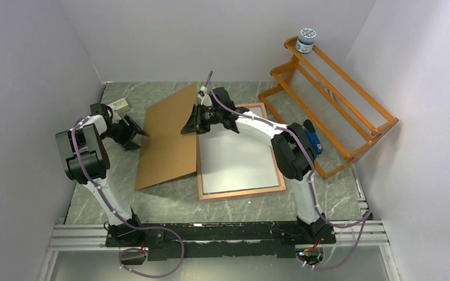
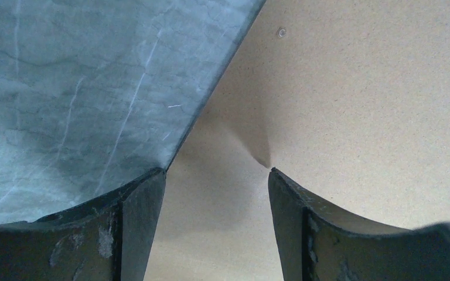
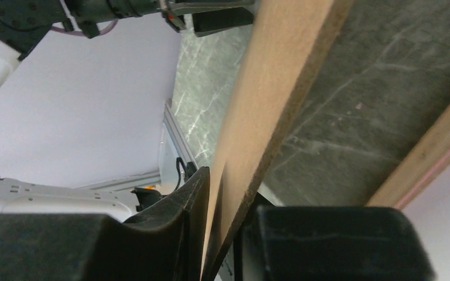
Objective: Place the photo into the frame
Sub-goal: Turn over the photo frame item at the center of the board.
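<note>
Top view: The frame [image 1: 243, 194] lies flat on the table [image 1: 328, 193], right of centre. The photo [image 1: 237, 164] lies inside it with its pale back up and appears seated within the rim. A brown board [image 1: 167, 140] sits just left of the frame, with its right edge raised. The right gripper [image 1: 188, 124] is near the middle of that raised edge. The left gripper [image 1: 139, 132] is at the board's left edge. An orange rack [image 1: 328, 111] with a jar [image 1: 306, 40] on top stands at the far right.

Left wrist view: The left gripper [image 2: 217, 172] is spread wide. Its fingers [image 2: 143, 199] straddle the board [image 2: 357, 117] edge where it meets the table [image 2: 64, 88]. No grip is visible.

Right wrist view: The right gripper [image 3: 229, 193] is clamped narrow on the board [image 3: 281, 76], with one finger on each face. The board is seen edge-on above the table. A strip of the frame [image 3: 433, 158] shows at lower right.

Step in hand, as judged: the photo is placed and the board is being handled as the backing. The next move calls for carrying the board right, squaring its edges to the frame, and lowering it flat without shifting the photo.
</note>
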`<state>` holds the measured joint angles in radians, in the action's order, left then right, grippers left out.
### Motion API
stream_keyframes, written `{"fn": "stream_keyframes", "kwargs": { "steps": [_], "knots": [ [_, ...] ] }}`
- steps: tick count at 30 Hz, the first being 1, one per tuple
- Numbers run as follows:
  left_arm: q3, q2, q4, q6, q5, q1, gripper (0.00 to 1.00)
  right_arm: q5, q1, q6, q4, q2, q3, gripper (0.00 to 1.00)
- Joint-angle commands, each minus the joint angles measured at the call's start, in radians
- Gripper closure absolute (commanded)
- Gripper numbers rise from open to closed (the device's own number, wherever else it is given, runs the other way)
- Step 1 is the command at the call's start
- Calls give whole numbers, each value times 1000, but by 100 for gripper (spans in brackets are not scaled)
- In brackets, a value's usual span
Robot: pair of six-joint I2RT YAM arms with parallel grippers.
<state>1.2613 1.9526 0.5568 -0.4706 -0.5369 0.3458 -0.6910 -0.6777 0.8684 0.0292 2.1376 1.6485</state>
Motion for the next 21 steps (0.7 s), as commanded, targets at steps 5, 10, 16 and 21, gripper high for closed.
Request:
{"fn": "stream_keyframes", "kwargs": {
  "steps": [5, 10, 16, 21],
  "knots": [
    [-28, -18, 100, 12, 38, -26, 28, -4, 2, -54, 50, 17, 70, 94],
    [-7, -72, 125, 19, 43, -26, 27, 17, 7, -50, 85, 0, 105, 100],
    [20, -178, 171, 25, 65, -25, 25, -5, 45, 7, 81, -30, 148, 100],
    [21, -331, 210, 26, 93, -26, 8, -23, 89, 65, 119, -69, 209, 100]
  ]
}}
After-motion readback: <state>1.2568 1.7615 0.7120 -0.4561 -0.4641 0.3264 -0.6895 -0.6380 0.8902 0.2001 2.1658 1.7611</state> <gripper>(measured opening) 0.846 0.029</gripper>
